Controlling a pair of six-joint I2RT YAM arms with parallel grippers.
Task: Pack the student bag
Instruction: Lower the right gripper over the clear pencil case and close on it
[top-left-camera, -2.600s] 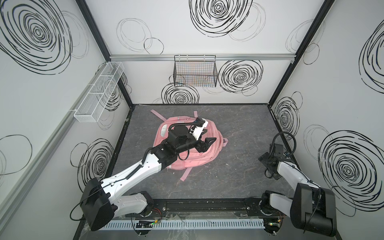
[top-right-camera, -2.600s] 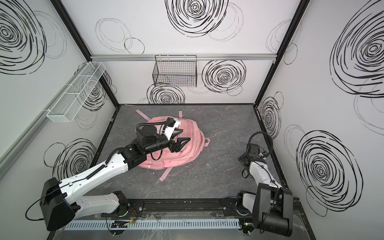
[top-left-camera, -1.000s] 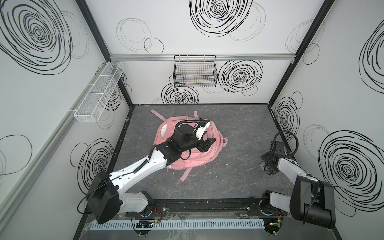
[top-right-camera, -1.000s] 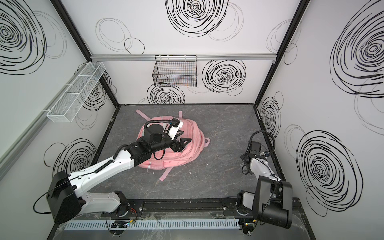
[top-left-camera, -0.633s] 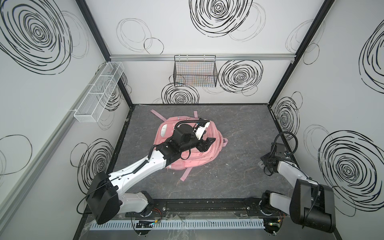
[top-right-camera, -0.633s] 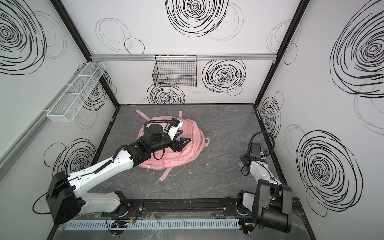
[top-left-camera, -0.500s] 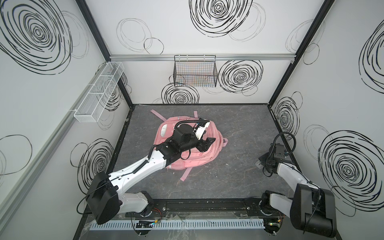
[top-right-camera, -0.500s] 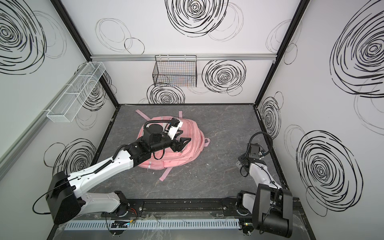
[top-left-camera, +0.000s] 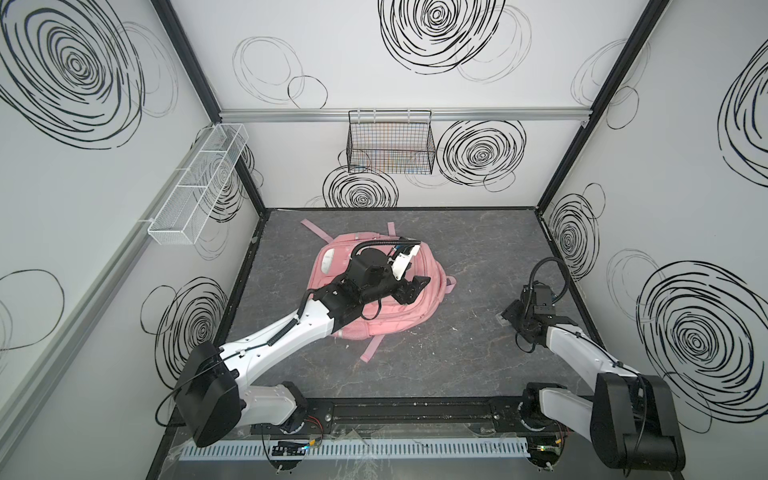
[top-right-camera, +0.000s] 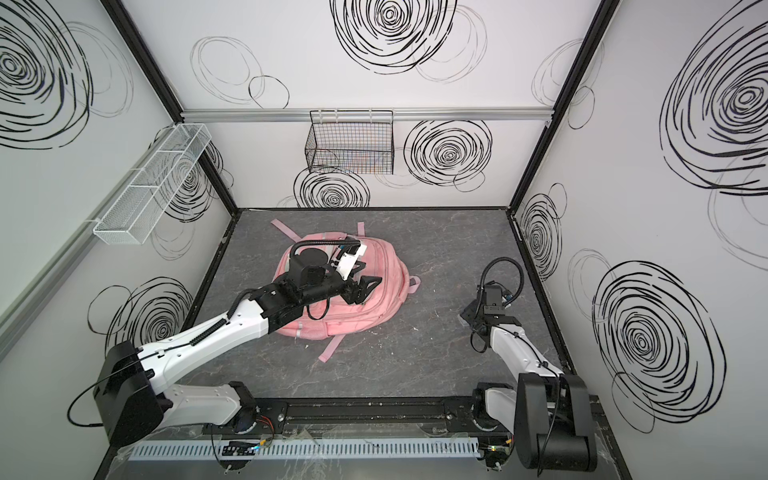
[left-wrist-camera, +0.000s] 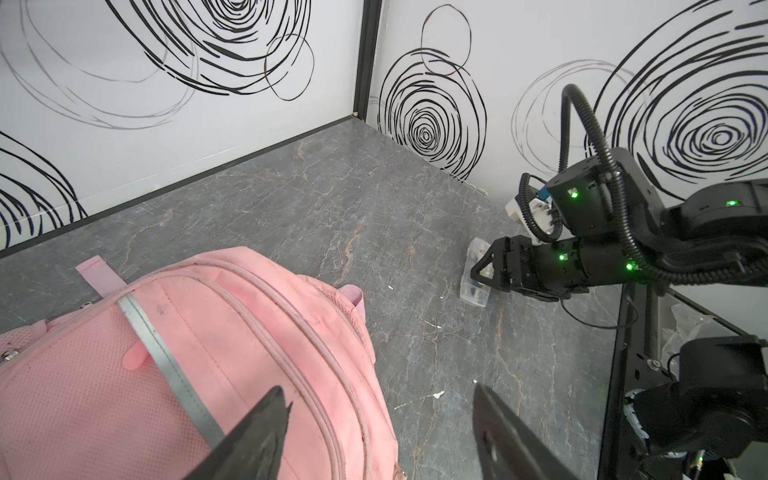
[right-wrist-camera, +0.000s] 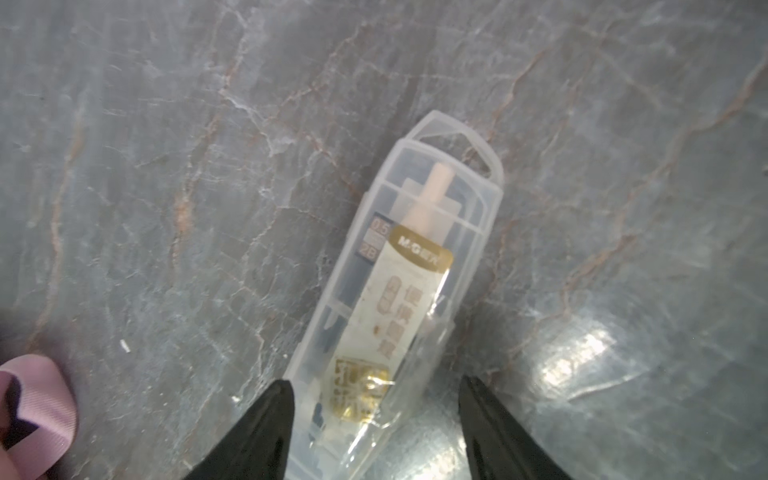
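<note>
The student bag (top-left-camera: 399, 320) lies flat on the dark desk (top-left-camera: 457, 374), left of centre and toward the back. Its straps trail out toward the back wall and toward the front edge. The left gripper (top-left-camera: 413, 289) hangs over the bag's right side with its jaws wide apart and nothing between them. In the left wrist view one finger sits over pink fabric and the other lies past the bag's rim, over bare desk. A broad strip of open desk separates the bag from the right gripper (top-left-camera: 510, 318), which is low near the right wall. Its jaws stand apart astride a clear plastic case (right-wrist-camera: 415, 270) lying on the desk — one finger at the case's edge, the other with a gap beside it — so the case is not clamped.
</note>
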